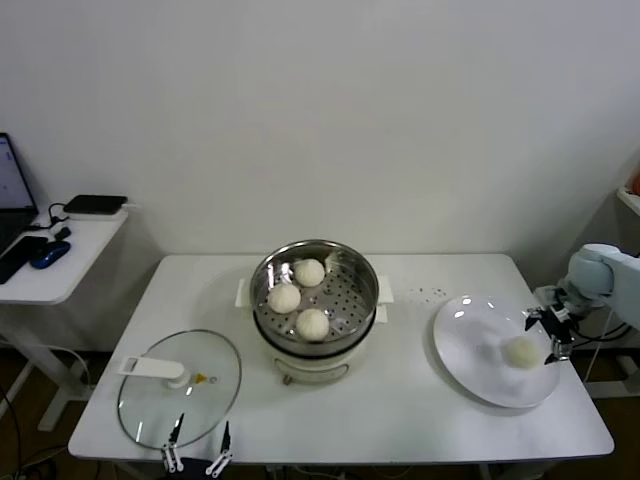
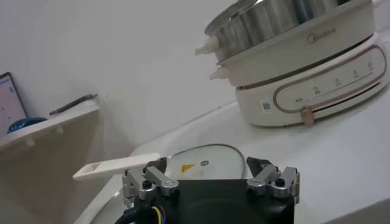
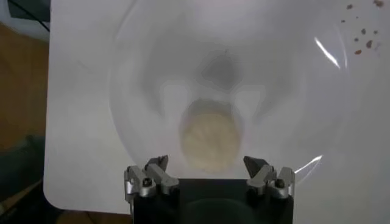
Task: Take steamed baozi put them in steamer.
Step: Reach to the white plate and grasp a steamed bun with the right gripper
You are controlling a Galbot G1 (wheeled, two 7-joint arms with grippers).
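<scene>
Risk lies in squeezing: right hand (image 3: 209, 176) hovers wide open, the last baozi (image 3: 209, 142) just below it on the plate (image 3: 140, 79); soft dough could dent or slip.

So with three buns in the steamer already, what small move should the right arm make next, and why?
Probably lower the right gripper and close on the last baozi: its jaws are open just above that bun on the plate, not yet gripping it.
</scene>
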